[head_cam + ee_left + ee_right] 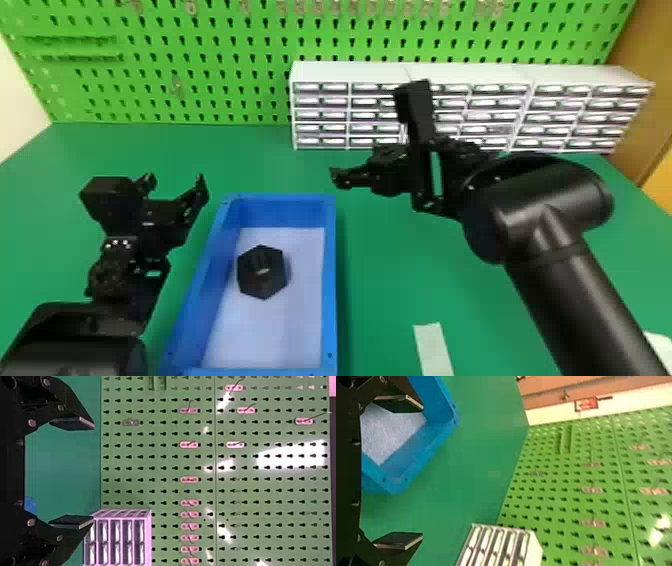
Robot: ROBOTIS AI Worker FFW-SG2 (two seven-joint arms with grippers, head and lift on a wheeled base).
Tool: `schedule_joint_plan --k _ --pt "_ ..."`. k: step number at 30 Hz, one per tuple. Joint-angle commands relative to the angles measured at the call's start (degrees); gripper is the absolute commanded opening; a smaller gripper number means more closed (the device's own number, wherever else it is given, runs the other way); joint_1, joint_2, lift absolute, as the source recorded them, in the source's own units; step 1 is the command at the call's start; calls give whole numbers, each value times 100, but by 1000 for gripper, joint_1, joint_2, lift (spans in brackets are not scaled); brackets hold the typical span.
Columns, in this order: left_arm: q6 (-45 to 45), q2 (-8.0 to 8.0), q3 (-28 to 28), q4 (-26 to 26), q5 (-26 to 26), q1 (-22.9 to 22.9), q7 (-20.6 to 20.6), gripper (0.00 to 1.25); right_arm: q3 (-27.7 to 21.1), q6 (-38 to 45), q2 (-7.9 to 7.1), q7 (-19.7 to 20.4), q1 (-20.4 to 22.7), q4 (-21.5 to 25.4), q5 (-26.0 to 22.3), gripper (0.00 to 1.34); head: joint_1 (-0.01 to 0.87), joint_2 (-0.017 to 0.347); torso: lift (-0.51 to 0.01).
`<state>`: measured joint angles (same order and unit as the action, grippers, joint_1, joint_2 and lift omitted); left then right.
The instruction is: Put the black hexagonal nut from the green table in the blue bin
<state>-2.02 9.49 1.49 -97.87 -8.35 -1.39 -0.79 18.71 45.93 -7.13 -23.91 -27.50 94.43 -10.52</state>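
Green table: blue bin seated on it. Left gripper, right gripper: jaws held apart, empty. Black hexagonal nut seen inside bin, robot-side of both jaws — nearer one undetermined; only withdrawal judged needed.

At the far edge of the table, we see a white boxy drawer cabinet before a green perforated pegboard; nearer, a pale flat strip.

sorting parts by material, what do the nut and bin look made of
The nut looks like matt black plastic from its dull, even faces, though coated metal is possible. The bin seems satin blue moulded plastic, judging by its evenly coloured walls.
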Motion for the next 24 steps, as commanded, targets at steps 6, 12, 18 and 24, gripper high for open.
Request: schedule_joint_plan --k 6,12,18,24 --pt "0 0 0 -4 0 -2 0 830 -728 -462 124 0 315 58 15 1175 686 52 -97" --pt "0 0 9 -4 0 -2 0 830 -1115 -901 221 9 508 58 24 1175 686 52 -97" --pt "0 0 9 5 -9 -2 0 830 -1379 -1455 300 334 772 49 41 1175 686 52 -97" --pt "0 0 0 -4 -18 -2 0 830 -1546 -1824 388 554 974 31 323 1175 686 52 -97"
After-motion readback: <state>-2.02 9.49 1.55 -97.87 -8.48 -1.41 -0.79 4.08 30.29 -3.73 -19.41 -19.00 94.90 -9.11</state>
